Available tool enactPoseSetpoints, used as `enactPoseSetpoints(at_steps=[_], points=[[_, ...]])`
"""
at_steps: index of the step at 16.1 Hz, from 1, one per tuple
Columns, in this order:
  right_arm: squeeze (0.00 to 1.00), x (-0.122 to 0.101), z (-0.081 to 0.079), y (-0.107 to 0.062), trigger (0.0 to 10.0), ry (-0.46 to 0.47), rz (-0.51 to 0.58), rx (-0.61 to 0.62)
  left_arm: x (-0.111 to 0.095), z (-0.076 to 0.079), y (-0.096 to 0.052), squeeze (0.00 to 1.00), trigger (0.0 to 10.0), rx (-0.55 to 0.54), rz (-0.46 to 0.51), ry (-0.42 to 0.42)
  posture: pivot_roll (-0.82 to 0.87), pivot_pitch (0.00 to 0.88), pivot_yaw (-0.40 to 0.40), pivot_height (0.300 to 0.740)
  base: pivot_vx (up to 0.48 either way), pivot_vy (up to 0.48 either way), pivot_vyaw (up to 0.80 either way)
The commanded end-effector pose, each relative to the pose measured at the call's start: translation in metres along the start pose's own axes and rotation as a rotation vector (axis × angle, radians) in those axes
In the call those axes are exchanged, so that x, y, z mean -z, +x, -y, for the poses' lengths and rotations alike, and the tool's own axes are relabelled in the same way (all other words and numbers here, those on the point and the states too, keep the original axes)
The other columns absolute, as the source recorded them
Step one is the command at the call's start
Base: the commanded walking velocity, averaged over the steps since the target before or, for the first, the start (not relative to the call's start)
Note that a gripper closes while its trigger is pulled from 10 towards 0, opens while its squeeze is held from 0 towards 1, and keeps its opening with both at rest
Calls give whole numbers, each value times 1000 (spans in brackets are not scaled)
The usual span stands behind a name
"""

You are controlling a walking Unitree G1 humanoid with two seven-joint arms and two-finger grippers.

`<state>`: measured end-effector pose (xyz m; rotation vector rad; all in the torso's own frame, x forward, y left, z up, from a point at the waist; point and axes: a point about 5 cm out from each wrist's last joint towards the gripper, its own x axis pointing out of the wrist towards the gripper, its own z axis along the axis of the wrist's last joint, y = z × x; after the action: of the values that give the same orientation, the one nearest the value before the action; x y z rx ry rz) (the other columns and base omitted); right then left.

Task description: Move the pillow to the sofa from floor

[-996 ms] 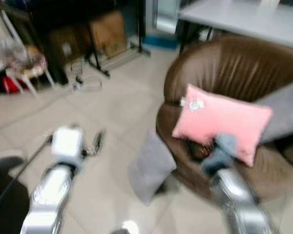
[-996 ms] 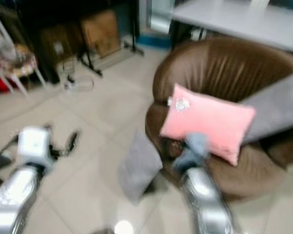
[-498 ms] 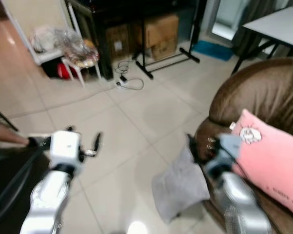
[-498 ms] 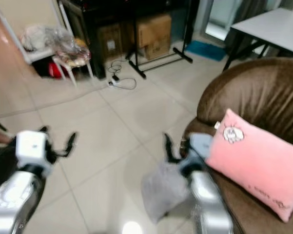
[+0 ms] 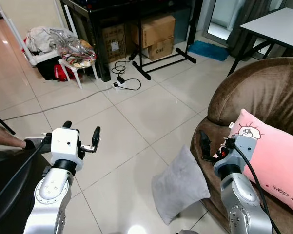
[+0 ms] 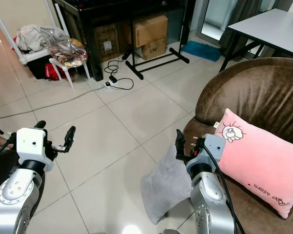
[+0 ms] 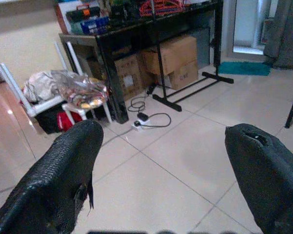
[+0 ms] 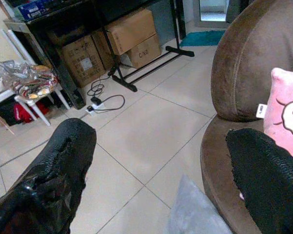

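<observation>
Head views first: grey square fabric pillow (image 5: 179, 184) lies on the pale tiled floor (image 5: 136, 112), leaning against the front base of the round brown velvet sofa (image 5: 256, 92), not on the seat. Pink rectangular cushion with a cartoon print (image 5: 270, 153) rests on the sofa seat, propped against the backrest. Right gripper (image 5: 210, 146) is raised just above the grey pillow, beside the sofa's front edge and close to the pink cushion; its fingers stand spread, holding nothing. Left gripper (image 5: 80, 139) hovers over bare tiles well apart from the sofa, on the far side of the grey pillow, fingers apart too, empty. Farther from the sofa: black metal shelf rack (image 5: 131, 19) with brown cardboard boxes (image 5: 153, 31) under it, white power strip with black cable (image 5: 122, 83) on the tiles, small white stool piled with plastic-wrapped things (image 5: 75, 51), teal mat (image 5: 208, 50), and grey table top (image 5: 275, 22) behind the sofa. Left wrist view: two black textured fingers (image 7: 56, 180) wide apart, tiles, boxes and rack ahead. Right wrist view: black fingers (image 8: 48, 175) wide apart, nothing between them; a corner of the grey pillow (image 8: 197, 212) sits low between them against the sofa's base, pink cushion's corner (image 8: 287, 109) on the seat.
</observation>
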<state>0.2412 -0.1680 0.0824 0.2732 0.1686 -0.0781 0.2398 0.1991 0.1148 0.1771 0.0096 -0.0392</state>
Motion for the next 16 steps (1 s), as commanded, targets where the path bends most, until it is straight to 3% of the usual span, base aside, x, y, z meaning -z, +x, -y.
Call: enactPoseSetpoints(at_steps=[1,8,11,16], points=[[0,-2,-1,0,10000,2,11,0,-1,-4,2,314,10000,-22,12,14,-59,57,49,686,0,0,0],[0,-1,-8,4,10000,8,10,-44,-2,4,2,298,10000,26,35,-4,-55,30,48,626,0,0,0],[0,-1,-8,5,10000,-36,10,-38,-3,5,4,314,10000,43,47,1,-56,22,51,626,0,0,0],[0,1,-16,5,10000,-12,2,-78,-4,8,4,380,10000,89,56,-21,-54,22,49,626,55,0,0]])
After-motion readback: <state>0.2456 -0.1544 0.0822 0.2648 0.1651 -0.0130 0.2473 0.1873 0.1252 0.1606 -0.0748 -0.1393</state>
